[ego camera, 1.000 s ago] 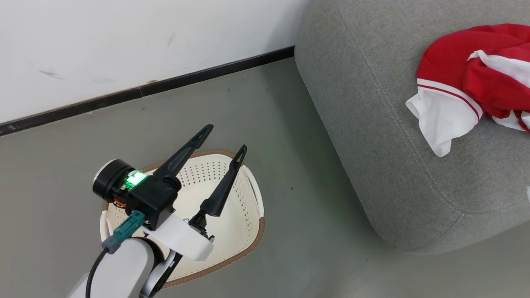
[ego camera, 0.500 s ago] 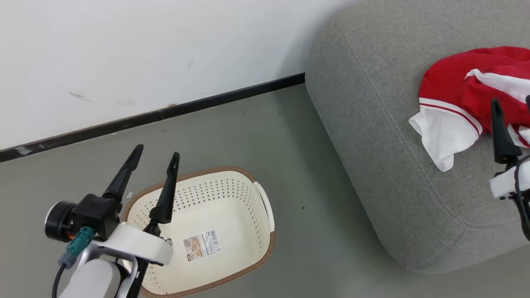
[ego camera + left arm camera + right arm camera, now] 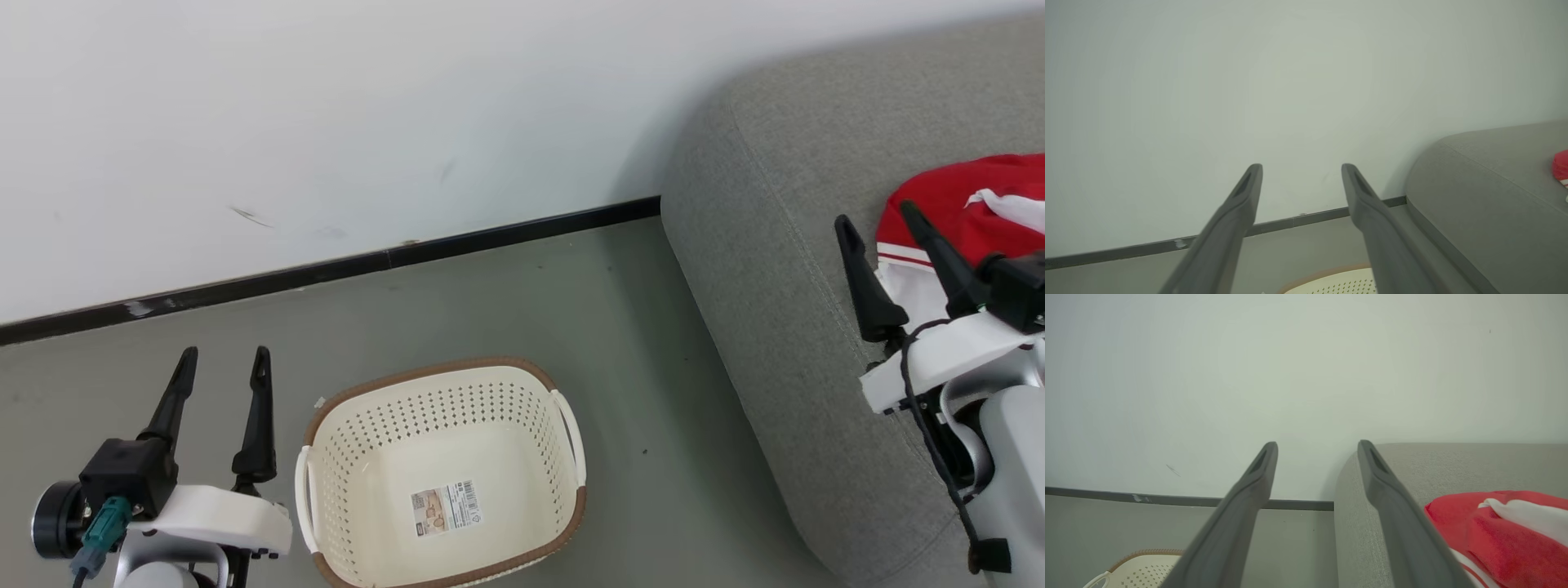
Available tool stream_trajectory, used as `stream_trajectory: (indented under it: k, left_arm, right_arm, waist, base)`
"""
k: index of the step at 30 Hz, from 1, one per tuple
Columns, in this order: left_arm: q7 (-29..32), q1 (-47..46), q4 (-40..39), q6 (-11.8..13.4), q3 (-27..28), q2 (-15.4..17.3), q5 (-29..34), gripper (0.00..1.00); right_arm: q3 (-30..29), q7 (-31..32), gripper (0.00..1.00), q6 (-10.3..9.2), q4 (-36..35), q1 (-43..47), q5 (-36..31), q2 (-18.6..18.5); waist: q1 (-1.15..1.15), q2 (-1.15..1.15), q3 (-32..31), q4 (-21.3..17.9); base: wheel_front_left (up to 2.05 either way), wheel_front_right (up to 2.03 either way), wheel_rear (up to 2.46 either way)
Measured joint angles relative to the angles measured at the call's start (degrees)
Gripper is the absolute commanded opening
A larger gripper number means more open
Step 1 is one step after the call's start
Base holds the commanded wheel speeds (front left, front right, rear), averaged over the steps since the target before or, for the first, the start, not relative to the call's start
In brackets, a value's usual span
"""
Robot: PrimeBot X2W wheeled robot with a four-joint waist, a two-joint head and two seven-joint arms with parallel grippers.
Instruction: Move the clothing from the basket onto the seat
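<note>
The cream basket (image 3: 540, 390) with a brown rim stands on the floor, only a barcode sticker showing on its bottom; its rim (image 3: 1331, 272) (image 3: 1143, 553) peeks into both wrist views. Red and white clothing (image 3: 971, 202) (image 3: 1498, 535) (image 3: 1560, 167) lies on the grey seat (image 3: 759, 245) (image 3: 1412, 465) (image 3: 1494, 183). My left gripper (image 3: 224, 366) (image 3: 1301, 168) is open, raised just left of the basket. Over the seat's left part, my right gripper (image 3: 875, 216) (image 3: 1318, 445) is open beside the clothing. Nothing is between either pair of fingers.
A white wall (image 3: 326, 122) with a black baseboard (image 3: 367, 261) runs behind the basket and the seat. Grey floor (image 3: 637, 392) separates the basket from the seat's rounded left end.
The head camera has tilted up and panned, so the whole picture shifted. My left gripper has come off the basket to its left side. My right gripper has come into view over the seat.
</note>
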Motion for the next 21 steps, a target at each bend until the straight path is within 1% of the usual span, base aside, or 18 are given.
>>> stream_trajectory:
  k: [5,9,14,21]
  left_arm:
    - [-0.42,2.07,1.23,1.46,1.27,-0.38,0.0,1.0]
    - [-0.48,3.31,2.24,2.52,1.62,-0.68,0.03,1.0]
    - [-0.54,4.38,3.5,3.19,1.59,-1.01,0.64,1.0]
    - [-0.7,5.53,5.23,3.19,0.51,-2.32,0.64,1.0]
  right_arm:
    - [1.58,0.12,1.0,0.0,-0.01,0.48,-0.11,2.18]
    - [2.48,0.12,1.0,0.0,0.19,2.96,-0.19,4.39]
    - [2.12,0.11,1.0,0.0,0.48,6.46,-0.38,6.91]
    - [2.23,0.1,1.0,0.0,0.41,11.92,-1.49,9.81]
  waist:
    - [0.0,0.0,-1.76,1.89]
    - [0.0,0.0,-3.14,3.33]
    - [0.0,0.0,-4.82,4.94]
    - [0.0,0.0,-7.04,6.73]
  base:
    - [0.0,0.0,0.0]
    - [0.0,0.0,0.0]
    - [0.0,0.0,0.0]
    - [0.0,0.0,0.0]
